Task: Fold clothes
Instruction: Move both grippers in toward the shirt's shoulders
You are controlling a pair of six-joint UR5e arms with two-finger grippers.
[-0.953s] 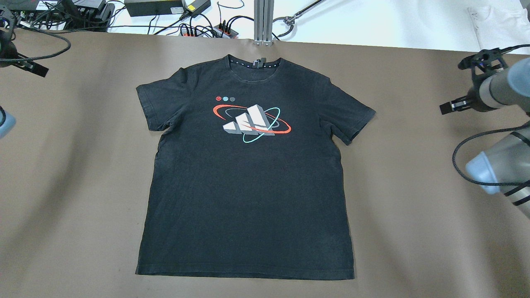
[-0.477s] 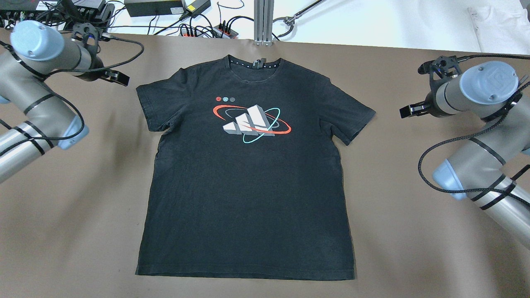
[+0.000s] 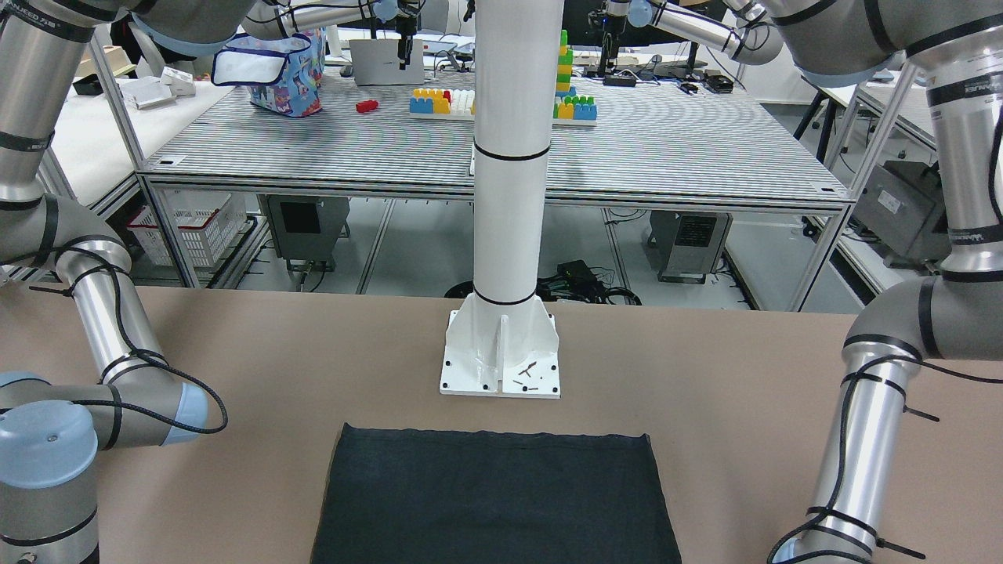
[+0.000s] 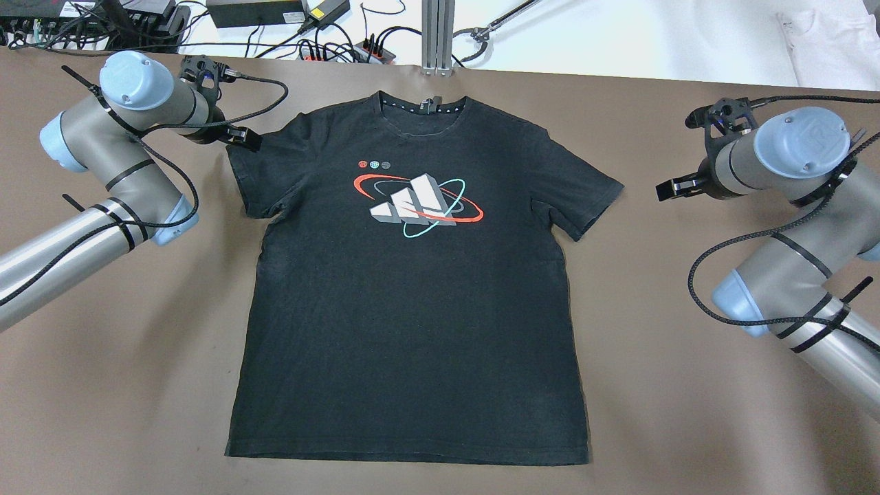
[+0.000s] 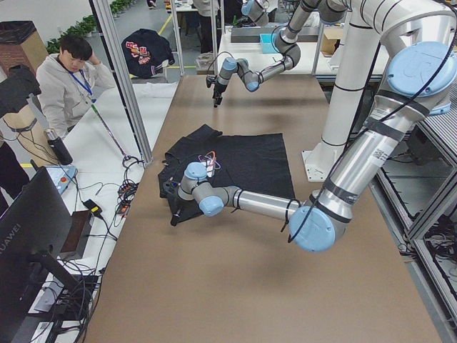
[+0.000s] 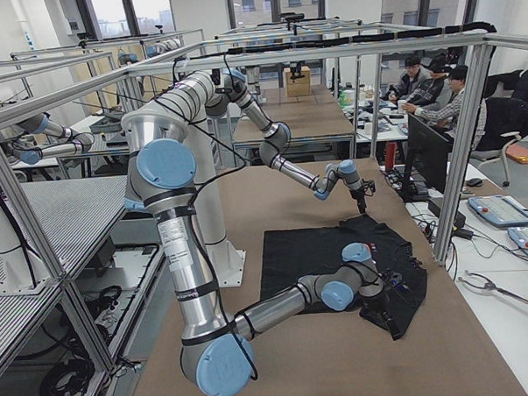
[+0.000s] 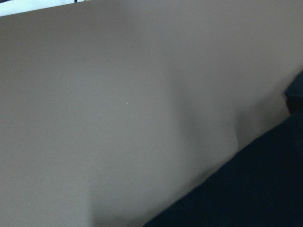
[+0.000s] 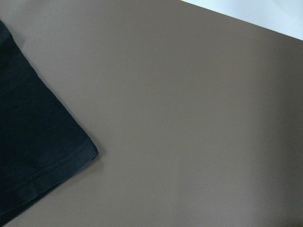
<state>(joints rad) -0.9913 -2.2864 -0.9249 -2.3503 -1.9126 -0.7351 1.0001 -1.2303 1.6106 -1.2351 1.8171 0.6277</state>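
Observation:
A black T-shirt [image 4: 412, 309] with a red, white and teal logo lies flat, face up, on the brown table, collar at the far side. Its hem end shows in the front-facing view [image 3: 494, 501]. My left gripper [image 4: 244, 139] hovers at the far corner of the left sleeve and is open and empty. My right gripper [image 4: 670, 187] is above bare table, a short way right of the right sleeve [image 4: 584, 196], and is open and empty. The left wrist view shows the shirt's dark edge [image 7: 246, 189]. The right wrist view shows the sleeve hem [image 8: 33, 151].
Cables and power bricks [image 4: 275, 14] and a metal post [image 4: 438, 34] lie past the table's far edge. A white cloth [image 4: 825, 41] is at the far right. The robot's white pedestal [image 3: 501, 352] stands behind the hem. An operator [image 5: 68, 86] sits beyond the far edge.
Both arms have swung in toward the shirt. The left gripper moved right to the left sleeve's corner. The right gripper moved left and slightly down toward the right sleeve. The shirt has not moved.

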